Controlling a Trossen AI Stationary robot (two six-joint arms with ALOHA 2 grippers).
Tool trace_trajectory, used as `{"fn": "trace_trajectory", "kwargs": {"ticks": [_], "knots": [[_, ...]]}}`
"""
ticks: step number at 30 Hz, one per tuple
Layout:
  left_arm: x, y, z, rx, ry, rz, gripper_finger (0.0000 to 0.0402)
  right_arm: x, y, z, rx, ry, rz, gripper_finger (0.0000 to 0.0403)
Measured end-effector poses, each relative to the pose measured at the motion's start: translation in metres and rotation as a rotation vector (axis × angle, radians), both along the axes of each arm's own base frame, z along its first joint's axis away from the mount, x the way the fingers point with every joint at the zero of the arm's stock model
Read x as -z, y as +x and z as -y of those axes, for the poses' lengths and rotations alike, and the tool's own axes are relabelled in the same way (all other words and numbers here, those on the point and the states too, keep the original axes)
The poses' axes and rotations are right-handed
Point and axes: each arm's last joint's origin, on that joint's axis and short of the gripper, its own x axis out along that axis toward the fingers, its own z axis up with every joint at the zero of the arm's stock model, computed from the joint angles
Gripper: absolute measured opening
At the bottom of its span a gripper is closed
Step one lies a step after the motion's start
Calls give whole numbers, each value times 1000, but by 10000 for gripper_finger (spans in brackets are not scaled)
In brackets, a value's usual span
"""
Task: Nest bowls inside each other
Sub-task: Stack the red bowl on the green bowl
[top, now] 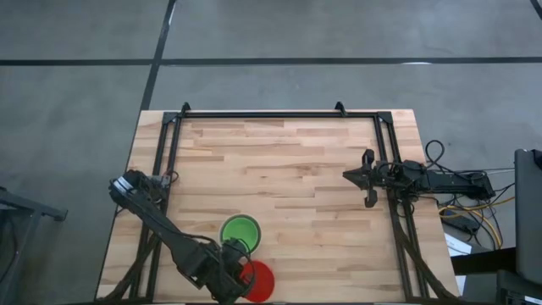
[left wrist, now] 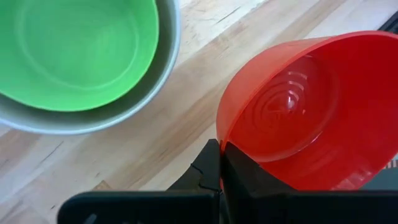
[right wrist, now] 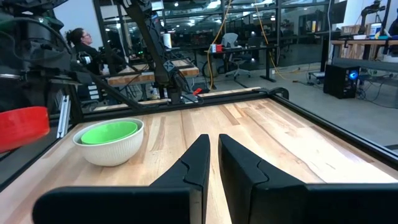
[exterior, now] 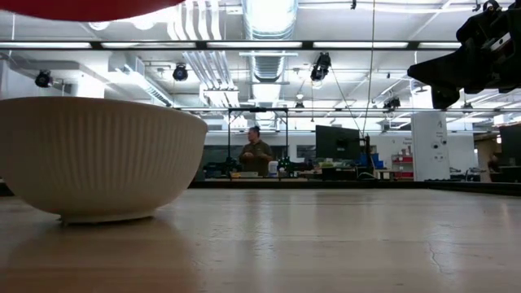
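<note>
A red bowl (left wrist: pixel 311 106) hangs near the table's front edge, with my left gripper (left wrist: pixel 221 155) shut on it. In the low view the red bowl (exterior: pixel 81 8) shows above the white bowl (exterior: pixel 98 155). The white ribbed bowl rests on its base on the wood, with a green bowl (top: pixel 240 230) nested inside it. Seen from above, the red bowl (top: pixel 261 281) is just nearer and to the right of that pair. My right gripper (right wrist: pixel 213 152) waits at the table's right side, fingers together with nothing between them. My left gripper pinches the red bowl's rim (left wrist: pixel 219 134) between its two fingers, one finger on the outer wall and one inside. The fingers slant down from the table's left. The bowl is lifted clear of the table and tipped, its hollow showing in the left wrist view.
A black metal frame (top: pixel 279 114) runs along the table's far edge and down both sides. Cables and boxes (top: pixel 474 216) lie beyond the right edge. Bare wood (top: pixel 296 169) stretches between the bowls and my right arm. A person (exterior: pixel 256 150) stands far off in the room.
</note>
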Motion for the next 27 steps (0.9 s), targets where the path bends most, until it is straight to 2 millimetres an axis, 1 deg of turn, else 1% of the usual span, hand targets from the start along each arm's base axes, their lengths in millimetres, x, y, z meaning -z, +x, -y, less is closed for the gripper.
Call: {"fn": "trace_trajectory", "kwargs": {"ticks": [6, 12, 27], "knots": [[-1, 3, -2, 10, -1, 17, 1, 0, 0, 0, 0, -1, 0, 34], [-8, 5, -4, 38, 6, 62, 3, 0, 0, 0, 0, -1, 0, 34], [-7, 5, -6, 65, 34, 59, 1, 0, 0, 0, 0, -1, 0, 34]]}}
